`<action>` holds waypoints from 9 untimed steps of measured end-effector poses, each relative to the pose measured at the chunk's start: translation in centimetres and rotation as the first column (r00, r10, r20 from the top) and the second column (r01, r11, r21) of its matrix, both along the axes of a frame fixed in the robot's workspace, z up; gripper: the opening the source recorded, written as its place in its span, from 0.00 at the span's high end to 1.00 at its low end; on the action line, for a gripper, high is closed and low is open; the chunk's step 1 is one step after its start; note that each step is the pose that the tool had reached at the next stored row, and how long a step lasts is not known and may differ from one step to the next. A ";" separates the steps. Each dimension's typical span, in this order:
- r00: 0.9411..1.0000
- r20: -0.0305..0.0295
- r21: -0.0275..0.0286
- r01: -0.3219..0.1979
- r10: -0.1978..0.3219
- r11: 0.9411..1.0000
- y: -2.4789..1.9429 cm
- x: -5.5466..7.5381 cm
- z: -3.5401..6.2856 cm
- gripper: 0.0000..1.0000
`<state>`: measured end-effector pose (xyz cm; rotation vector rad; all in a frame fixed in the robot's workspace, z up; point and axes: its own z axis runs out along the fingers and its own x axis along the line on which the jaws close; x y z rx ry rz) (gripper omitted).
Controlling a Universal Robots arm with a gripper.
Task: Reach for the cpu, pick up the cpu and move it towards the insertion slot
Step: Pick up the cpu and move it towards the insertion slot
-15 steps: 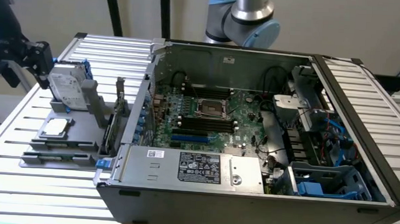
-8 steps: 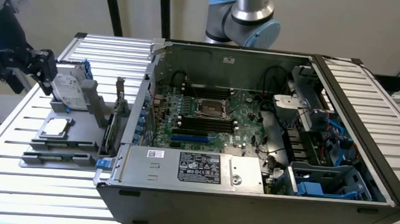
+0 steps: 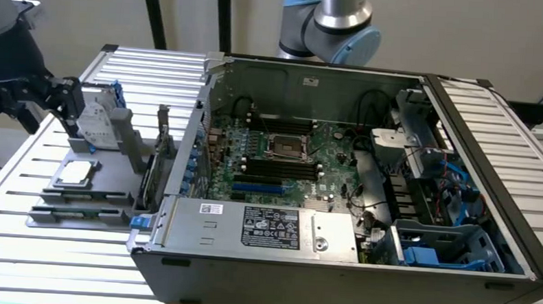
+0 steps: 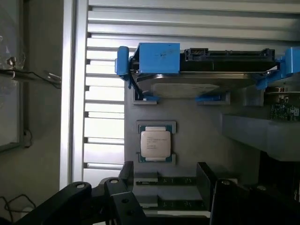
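Standing upright just beside the cpu [image 4: 155, 143], a hard drive [image 4: 206, 84]

Upright hard drive [image 3: 95, 120] in blue frame, grey fixture tray [image 3: 114, 178], open computer case [image 3: 339, 282], slatted table [image 3: 47, 259]

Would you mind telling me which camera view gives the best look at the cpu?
The wrist view: it looks straight onto the cpu, showing its whole silvery lid and green edge in the grey holder. The exterior view shows the cpu from afar and at a slant, lying on that holder beside the computer case.
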<state>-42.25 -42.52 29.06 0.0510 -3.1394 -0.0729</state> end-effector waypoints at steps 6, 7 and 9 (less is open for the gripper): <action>1.000 0.000 0.000 0.000 0.000 1.000 -0.01 0.0 -1.09 0.35; 1.000 0.000 0.000 0.000 0.000 1.000 -0.01 0.0 -1.27 0.35; 1.000 0.000 0.000 0.000 0.000 1.000 -0.01 0.0 -1.64 0.35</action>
